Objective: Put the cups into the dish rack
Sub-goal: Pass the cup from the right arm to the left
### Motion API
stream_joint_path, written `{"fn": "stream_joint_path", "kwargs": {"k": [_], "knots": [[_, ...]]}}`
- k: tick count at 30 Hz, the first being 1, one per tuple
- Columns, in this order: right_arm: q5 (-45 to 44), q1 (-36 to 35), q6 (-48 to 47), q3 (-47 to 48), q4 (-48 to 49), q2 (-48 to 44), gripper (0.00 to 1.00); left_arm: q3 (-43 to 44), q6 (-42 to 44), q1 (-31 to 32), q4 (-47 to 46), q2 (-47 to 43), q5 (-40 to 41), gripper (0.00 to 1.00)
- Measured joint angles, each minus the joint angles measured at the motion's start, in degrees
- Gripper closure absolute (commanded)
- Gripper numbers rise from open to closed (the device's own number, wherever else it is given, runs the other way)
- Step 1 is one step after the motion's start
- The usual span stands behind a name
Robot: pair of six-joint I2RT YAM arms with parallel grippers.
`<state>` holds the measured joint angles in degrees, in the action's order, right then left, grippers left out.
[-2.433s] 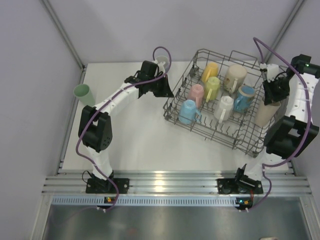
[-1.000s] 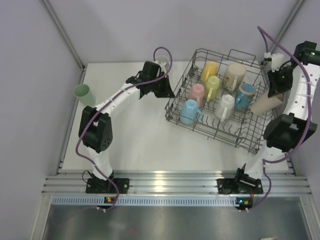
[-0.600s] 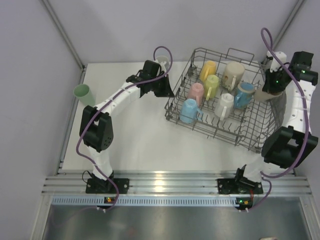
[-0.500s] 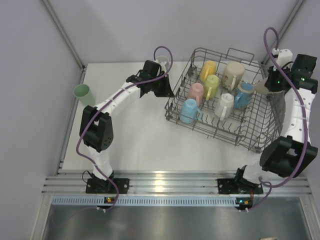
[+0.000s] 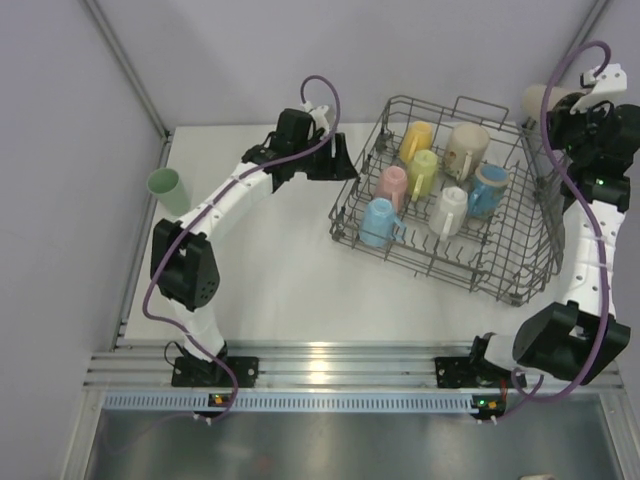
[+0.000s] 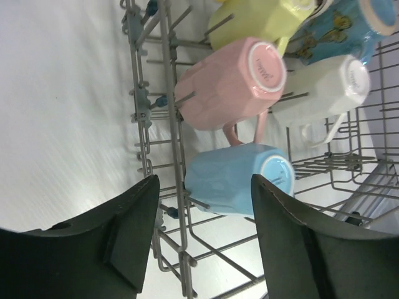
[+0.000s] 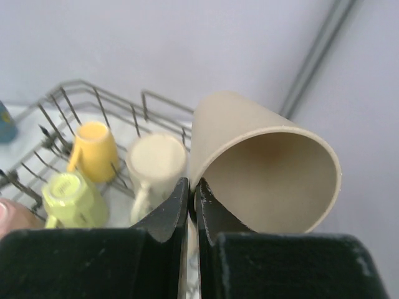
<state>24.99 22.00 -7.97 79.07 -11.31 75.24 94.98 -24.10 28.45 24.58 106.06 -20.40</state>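
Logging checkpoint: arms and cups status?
Left gripper open beside rack. Right gripper shut on beige cup by rack's far corner. Seven cups racked, green cup loose. Path clear.

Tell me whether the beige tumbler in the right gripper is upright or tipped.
Tipped: the beige tumbler lies sideways, its open mouth showing in the wrist view, its wall pinched by the right gripper.

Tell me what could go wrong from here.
1. The right jaws pinch the beige tumbler only by its rim wall, held up near the dish rack's far corner; it may slip.
2. The left jaws stand open close to the rack's wire side and may snag it.
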Motion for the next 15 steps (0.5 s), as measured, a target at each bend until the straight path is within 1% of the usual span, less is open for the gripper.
{"fn": "stream_joint_path", "kwargs": {"k": [2, 4, 6, 10, 13, 15], "knots": [[2.0, -1.1, 2.3, -0.8, 5.4, -0.1, 1.00, 0.1, 0.0, 0.0, -0.9, -1.9, 0.5, 0.25], [3.3, -3.0, 5.0, -3.0, 11.1, -0.9, 1.00, 0.5, 0.0, 0.0, -1.4, -3.9, 0.6, 0.25], [4.5, -5.2, 8.7, -7.6, 18.2, -3.1, 1.00, 0.9, 0.0, 0.0, -2.0, -5.2, 0.6, 0.25], [7.8, -8.6, 15.5, -15.2, 28.5, -6.8, 1.00, 1.5, 0.0, 0.0, -2.4, -6.6, 0.5, 0.24], [10.7, -11.3, 21.6, -21.4, 39.5, -9.1, 1.00, 2.4, -0.5, -0.1, -2.3, -7.1, -0.4, 0.21], [13.2, -13.4, 26.0, -25.7, 47.4, -10.8, 1.00, 3.3, -2.4, -0.1, -2.4, -7.9, -2.0, 0.18]]}}
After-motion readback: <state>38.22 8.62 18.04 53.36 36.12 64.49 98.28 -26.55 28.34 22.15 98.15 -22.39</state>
